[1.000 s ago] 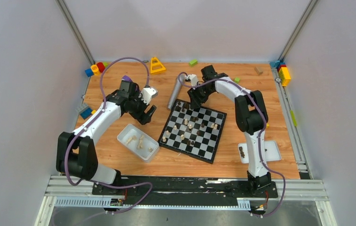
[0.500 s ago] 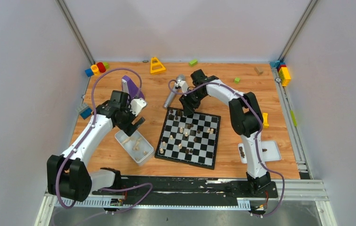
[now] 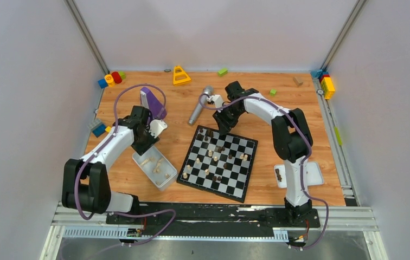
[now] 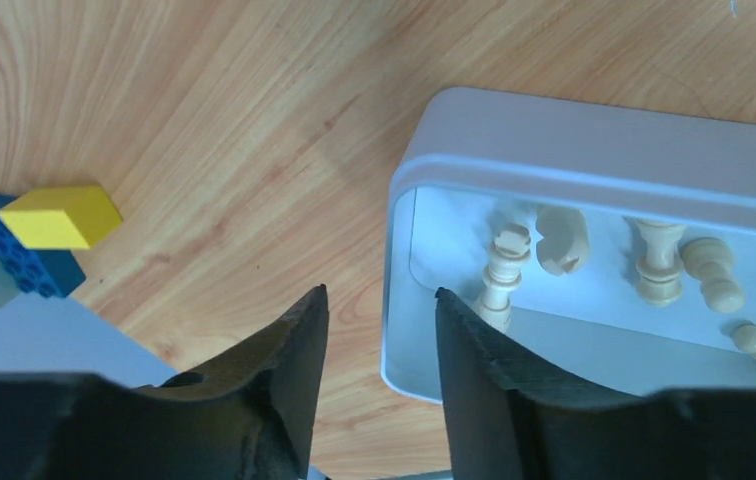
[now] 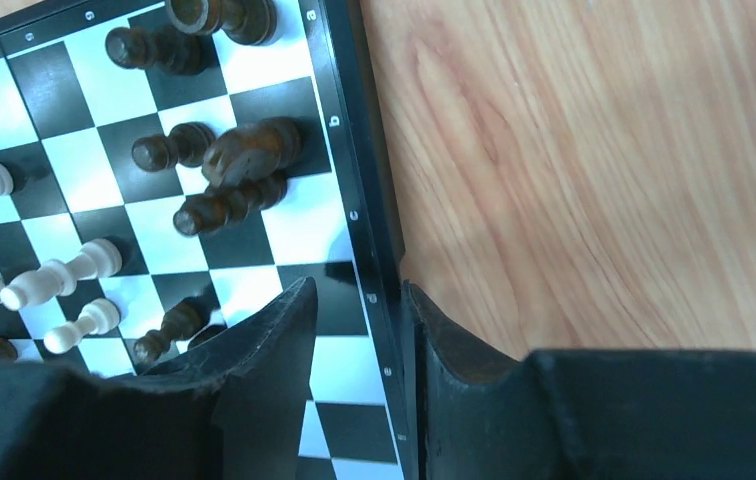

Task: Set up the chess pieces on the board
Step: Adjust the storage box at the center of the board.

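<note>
The chessboard [image 3: 234, 182] [image 5: 294, 230] lies skewed in mid-table with white and dark pieces scattered over it. My right gripper [image 3: 223, 122] [image 5: 359, 285] stands open astride its far rim: one finger over the squares, the other against the outer edge. Dark pieces [image 5: 244, 150] and white pawns [image 5: 59, 280] lie just ahead of it. A white tray [image 3: 135, 158] [image 4: 594, 160] left of the board holds several white pieces [image 4: 499, 270]. My left gripper [image 3: 144, 145] [image 4: 379, 292] is open, straddling the tray's end wall, holding nothing.
A second white tray [image 3: 312, 174] with a dark piece [image 3: 278, 174] sits right of the board. A silver cylinder [image 3: 200, 105] and a purple object [image 3: 154, 103] lie behind. Toy blocks [image 3: 109, 80] line the far corners; a yellow block [image 4: 59, 215] lies near my left gripper.
The board has slid toward the near edge and turned, with my right gripper on its far rim. My left arm swung down to the tray's end; the tray shifted slightly left.
</note>
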Controlling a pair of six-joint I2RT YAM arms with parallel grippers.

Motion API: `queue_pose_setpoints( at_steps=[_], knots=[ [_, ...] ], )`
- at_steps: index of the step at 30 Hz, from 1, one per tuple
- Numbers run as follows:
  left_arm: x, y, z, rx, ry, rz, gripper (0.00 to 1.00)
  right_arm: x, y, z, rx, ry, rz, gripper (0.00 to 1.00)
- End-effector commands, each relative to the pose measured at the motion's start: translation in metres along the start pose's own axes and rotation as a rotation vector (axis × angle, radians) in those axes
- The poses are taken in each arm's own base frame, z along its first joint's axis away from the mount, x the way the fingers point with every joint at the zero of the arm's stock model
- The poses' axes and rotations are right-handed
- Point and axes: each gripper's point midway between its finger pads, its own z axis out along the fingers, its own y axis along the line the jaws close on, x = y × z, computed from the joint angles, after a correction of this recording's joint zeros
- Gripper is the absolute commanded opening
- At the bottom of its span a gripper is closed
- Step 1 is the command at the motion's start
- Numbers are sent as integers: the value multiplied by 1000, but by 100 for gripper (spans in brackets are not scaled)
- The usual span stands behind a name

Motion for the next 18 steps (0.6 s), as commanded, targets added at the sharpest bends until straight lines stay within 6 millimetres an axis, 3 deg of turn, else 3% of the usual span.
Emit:
queue_pose_setpoints(
  at_steps=[1,11,14,18],
  knots=[
    [-19,10,6,7,-34,42,45,-17,-6,-44,75,-92,15,37],
    [-64,16,14,56,-73,197,17,3,-13,-64,154,-78,81,37],
    [-79,15,19,53,-63,271,13,22,-14,-82,183,-84,139,39],
    [-95,15,23,48,-60,343,10,66,-16,-102,244,-54,224,40]
  ],
)
